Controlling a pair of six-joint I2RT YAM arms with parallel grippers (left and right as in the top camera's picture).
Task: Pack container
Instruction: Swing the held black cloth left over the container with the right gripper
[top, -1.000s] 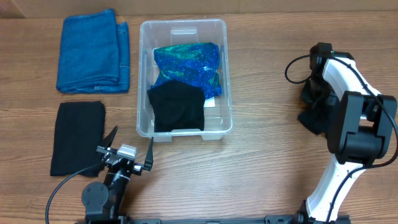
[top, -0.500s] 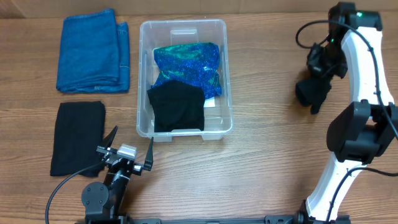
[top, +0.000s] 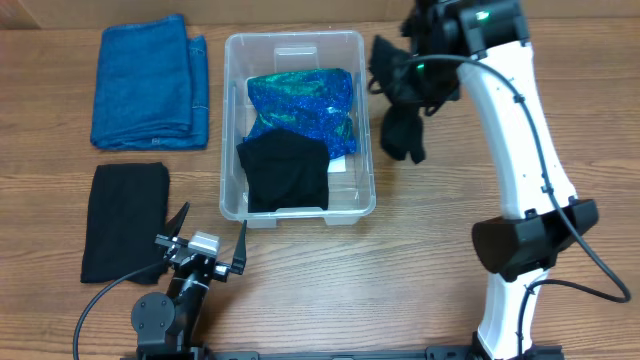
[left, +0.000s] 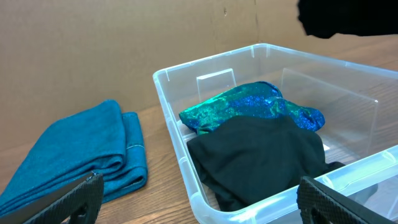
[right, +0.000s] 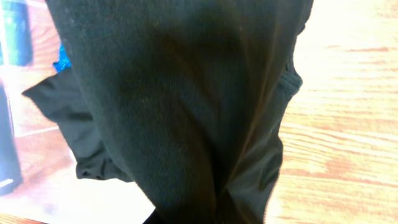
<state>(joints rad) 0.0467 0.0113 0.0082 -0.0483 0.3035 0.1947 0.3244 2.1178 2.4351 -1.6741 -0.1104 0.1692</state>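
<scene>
Overhead: container (top: 231, 130) lies lengthwise front-to-back, opening upward.

Robotics lab bench, not home or kitchen. Wood-grain table (top: 420, 260) backed by plain cardboard wall (left: 124, 50). Two arms stand on black rail (top: 330, 353) at near edge: tall white right arm (top: 520, 130), small black left arm (top: 165, 315). Folded blue towel (top: 145, 85), black cloth (top: 125, 220), clear container (top: 295, 45) laid out in neat test arrangement.

Container (top: 229, 120) mid-table, front cloth (top: 285, 172) inside overlapping back cloth (top: 303, 105), towel (top: 148, 82) to its left, flat cloth (top: 125, 220) before the towel, hanging cloth (top: 402, 130) just right of the container.
</scene>
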